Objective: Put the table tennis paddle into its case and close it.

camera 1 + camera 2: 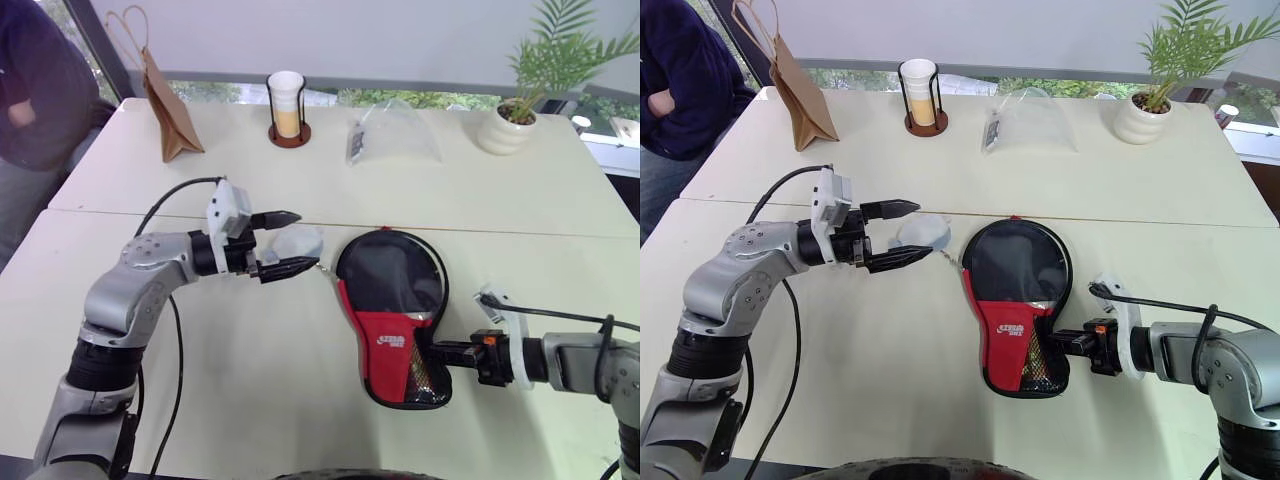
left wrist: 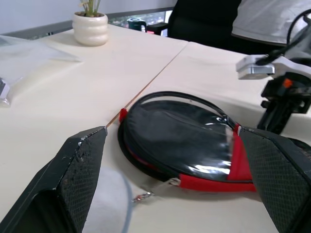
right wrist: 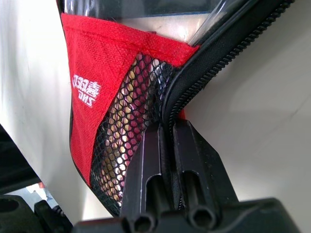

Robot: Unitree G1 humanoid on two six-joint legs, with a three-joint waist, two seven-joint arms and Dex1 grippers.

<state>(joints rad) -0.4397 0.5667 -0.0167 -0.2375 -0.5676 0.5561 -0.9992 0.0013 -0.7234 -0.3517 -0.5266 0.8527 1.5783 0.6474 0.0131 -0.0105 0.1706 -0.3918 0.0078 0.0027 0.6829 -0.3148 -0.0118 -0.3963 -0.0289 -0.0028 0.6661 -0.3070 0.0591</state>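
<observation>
Right wrist view has the right pincer [image 3: 167, 141] clamped tight on the zip edge of the case [image 1: 392, 320], beside its mesh pocket [image 3: 124, 145] and red panel [image 3: 92, 92]. The case lies flat on the counter [image 1: 250, 380], on its near half, narrow end toward that pincer. Through the clear window at the case's round end the paddle [image 1: 390, 275] shows dark inside, its handle under the mesh. The left pincer [image 1: 285, 243] hovers just beside the case's round end, fingers spread wide, holding nothing. Well beyond the case stand a plastic bag [image 1: 395, 132], a cup [image 1: 287, 105], a paper bag [image 1: 170, 110] and a potted plant [image 1: 512, 120].
</observation>
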